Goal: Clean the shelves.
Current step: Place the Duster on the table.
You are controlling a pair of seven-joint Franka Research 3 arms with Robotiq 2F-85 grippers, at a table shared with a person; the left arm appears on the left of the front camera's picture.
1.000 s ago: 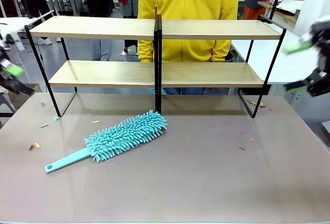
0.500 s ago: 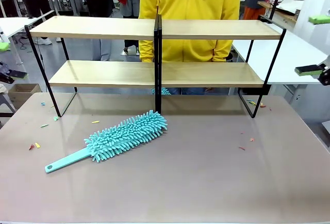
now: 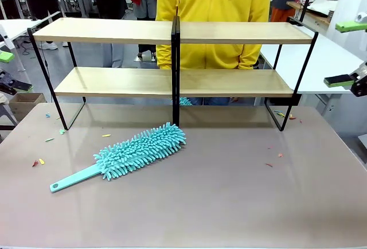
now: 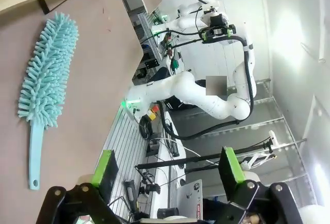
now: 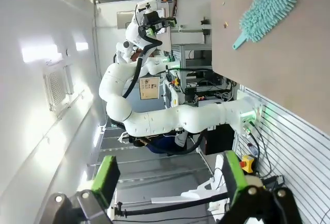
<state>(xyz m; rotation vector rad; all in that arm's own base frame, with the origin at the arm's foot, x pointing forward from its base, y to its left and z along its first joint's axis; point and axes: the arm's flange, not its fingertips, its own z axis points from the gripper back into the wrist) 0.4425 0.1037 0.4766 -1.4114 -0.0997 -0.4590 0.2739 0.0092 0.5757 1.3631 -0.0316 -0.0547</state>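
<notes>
On the far half of the bench [image 3: 241, 203], the shelves [image 3: 172, 82] stand upright: two light-wood boards in a thin black frame, black post in the middle, nearly as wide as the bench. Both boards are bare. A person in a yellow hoodie [image 3: 213, 14] stands just behind them, at the far side.

Duster [image 3: 129, 154] lies flat on the bench in front of the shelves, left of centre. Teal fluffy head points toward the black post, tip close to its foot but apart from it; teal handle points back toward the near left corner. Nothing touches it. A second bit of teal fluff [image 3: 184, 101] shows under the lower board, behind the post; can't tell what it belongs to.

Small coloured scraps [image 3: 38, 162] lie scattered on the bench, at left and near the frame's right foot.

Left claw [image 3: 6, 72] hangs at the far left edge, off the bench, well apart from the duster. Left wrist view: green pads [image 4: 105, 168] spread wide, nothing between them, released.

Right claw [image 3: 346, 54] hangs at the far right edge, above bench level, beside the shelves' right end, not touching. Right wrist view: fingers [image 5: 107, 178] wide apart, empty, released.
</notes>
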